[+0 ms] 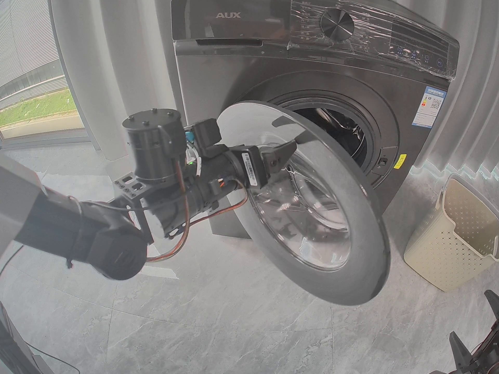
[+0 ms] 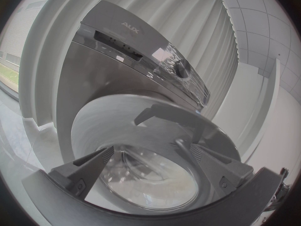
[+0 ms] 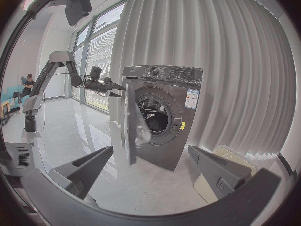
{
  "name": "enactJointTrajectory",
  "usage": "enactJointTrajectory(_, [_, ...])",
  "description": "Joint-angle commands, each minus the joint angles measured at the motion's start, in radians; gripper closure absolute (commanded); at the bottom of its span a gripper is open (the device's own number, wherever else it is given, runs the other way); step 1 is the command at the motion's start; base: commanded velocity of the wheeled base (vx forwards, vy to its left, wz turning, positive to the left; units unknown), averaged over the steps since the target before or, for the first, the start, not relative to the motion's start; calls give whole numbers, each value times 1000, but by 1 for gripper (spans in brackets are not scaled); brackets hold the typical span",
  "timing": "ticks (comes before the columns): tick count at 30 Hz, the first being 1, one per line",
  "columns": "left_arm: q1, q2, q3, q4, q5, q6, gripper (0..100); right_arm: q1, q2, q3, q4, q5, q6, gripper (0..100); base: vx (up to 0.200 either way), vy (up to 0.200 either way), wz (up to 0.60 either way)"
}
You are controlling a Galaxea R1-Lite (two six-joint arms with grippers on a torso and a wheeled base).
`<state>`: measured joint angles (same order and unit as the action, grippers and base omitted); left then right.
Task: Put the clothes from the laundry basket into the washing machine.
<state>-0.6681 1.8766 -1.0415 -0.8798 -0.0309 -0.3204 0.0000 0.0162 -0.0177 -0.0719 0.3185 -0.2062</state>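
Head view: my left tool [image 1: 280, 154], fingers apart, sits right at the open door [image 1: 332, 245] of the washing machine [image 1: 312, 63]; the laundry basket [image 1: 457, 235] stands on the floor, well off to its right.

Left wrist view: the door [image 2: 131, 123] lies just ahead of my parted left tool [image 2: 150, 153].

Right wrist view: my right tool [image 3: 150, 154] is spread too, with the washing machine [image 3: 169, 110] well ahead and the laundry basket [image 3: 235, 154] nearer.

The grey front-loading washing machine [image 1: 312, 63] stands before me, its round door [image 1: 312, 219] swung open; the cream perforated laundry basket [image 1: 434, 250] sits on the floor [image 1: 234, 312] to its right.
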Motion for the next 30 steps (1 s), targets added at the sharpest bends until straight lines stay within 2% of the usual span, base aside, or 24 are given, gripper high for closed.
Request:
enactJointTrajectory(1, [7, 134, -124, -22, 46, -3, 0, 0, -9, 18, 0, 1, 2, 0, 0, 0, 0])
enactJointTrajectory(8, [21, 159, -126, -38, 62, -3, 0, 0, -9, 18, 0, -1, 2, 0, 0, 0, 0])
enactJointTrajectory(11, [16, 128, -80, -41, 62, -6, 0, 0, -10, 18, 0, -1, 2, 0, 0, 0, 0])
enactJointTrajectory(16, [10, 3, 83, -53, 65, 0, 0, 0, -9, 18, 0, -1, 1, 0, 0, 0, 0])
enactJointTrajectory(17, [-2, -113, 210, -67, 65, 1, 0, 0, -9, 18, 0, -1, 1, 0, 0, 0, 0])
enactJointTrajectory(18, [-2, -113, 210, -67, 65, 1, 0, 0, -9, 18, 0, -1, 1, 0, 0, 0, 0])
enactJointTrajectory(20, [-8, -238, 345, -68, 68, 7, 0, 0, -9, 18, 0, -1, -1, 0, 0, 0, 0])
enactJointTrajectory(22, [-1, -347, 448, -67, 68, 37, 0, 0, -9, 18, 0, -1, -1, 0, 0, 0, 0])
enactJointTrajectory(25, [18, -524, 592, -51, 83, 98, 0, 0, -9, 18, 0, -1, -1, 0, 0, 0, 0])
enactJointTrajectory(26, [21, -542, 604, -51, 85, 104, 0, 0, -9, 18, 0, -1, -1, 0, 0, 0, 0])
enactJointTrajectory(28, [62, -703, 725, -33, 101, 170, 0, 0, -9, 18, 0, 1, -1, 0, 0, 0, 0])
enactJointTrajectory(30, [85, -797, 785, -15, 117, 210, 0, 0, -9, 18, 0, 1, -1, 0, 0, 0, 0])
